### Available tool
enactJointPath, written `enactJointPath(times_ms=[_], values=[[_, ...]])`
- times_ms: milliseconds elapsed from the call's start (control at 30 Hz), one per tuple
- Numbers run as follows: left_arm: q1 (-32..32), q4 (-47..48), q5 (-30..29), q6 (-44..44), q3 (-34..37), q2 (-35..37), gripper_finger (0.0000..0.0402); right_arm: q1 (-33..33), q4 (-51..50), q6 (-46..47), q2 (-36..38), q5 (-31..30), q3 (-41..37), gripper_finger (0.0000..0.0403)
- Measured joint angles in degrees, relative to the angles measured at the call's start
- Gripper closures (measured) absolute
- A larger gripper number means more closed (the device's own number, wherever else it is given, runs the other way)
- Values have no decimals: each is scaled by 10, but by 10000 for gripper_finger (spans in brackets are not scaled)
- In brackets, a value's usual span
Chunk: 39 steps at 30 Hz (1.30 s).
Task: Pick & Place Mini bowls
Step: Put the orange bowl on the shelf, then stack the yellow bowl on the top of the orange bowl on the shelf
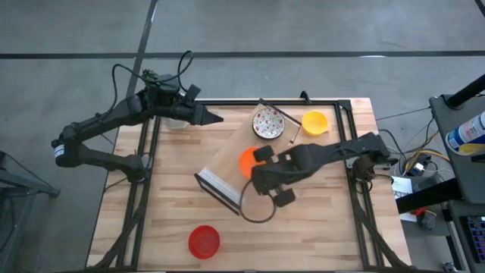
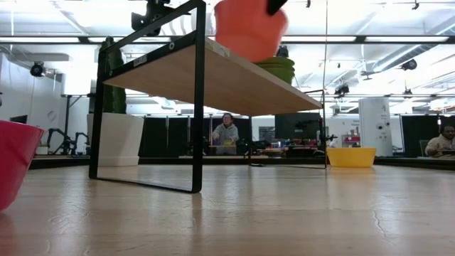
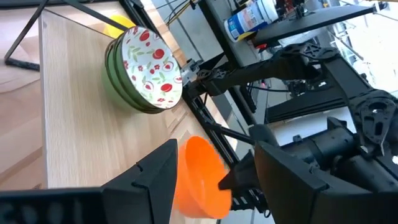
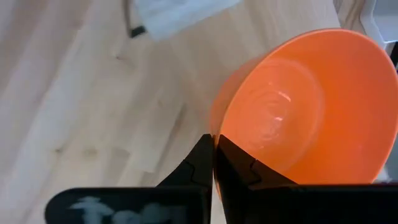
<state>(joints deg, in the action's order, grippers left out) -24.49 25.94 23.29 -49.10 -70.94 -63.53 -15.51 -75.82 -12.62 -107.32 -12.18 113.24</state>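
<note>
Right pincer (image 1: 258, 161) pinches our orange bowl (image 1: 247, 160) by its rim above the shelf (image 1: 227, 163); a thin grip, it could slip. At ten o'clock, left pincer (image 1: 214, 118) waits, released.

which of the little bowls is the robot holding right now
The orange mini bowl, pinched at its rim by the right pincer above the wooden shelf. The yellow and red bowls sit untouched.

one orange bowl (image 1: 247, 161), one yellow bowl (image 1: 314, 122), one red bowl (image 1: 204, 241)
</note>
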Motion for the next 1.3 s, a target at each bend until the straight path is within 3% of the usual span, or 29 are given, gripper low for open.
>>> enactJointPath(times_ms=[200,600,1033,1300], values=[[0,2,0,3,0,0,197,30,-14,-59,-69,-5,79,394],[0,8,0,11,0,0,197,42,-80,-75,-164,-5,187,394],[0,8,0,13,0,0,197,42,-78,-75,-165,-4,178,392],[0,8,0,17,0,0,197,42,-77,-55,-165,-4,178,340]])
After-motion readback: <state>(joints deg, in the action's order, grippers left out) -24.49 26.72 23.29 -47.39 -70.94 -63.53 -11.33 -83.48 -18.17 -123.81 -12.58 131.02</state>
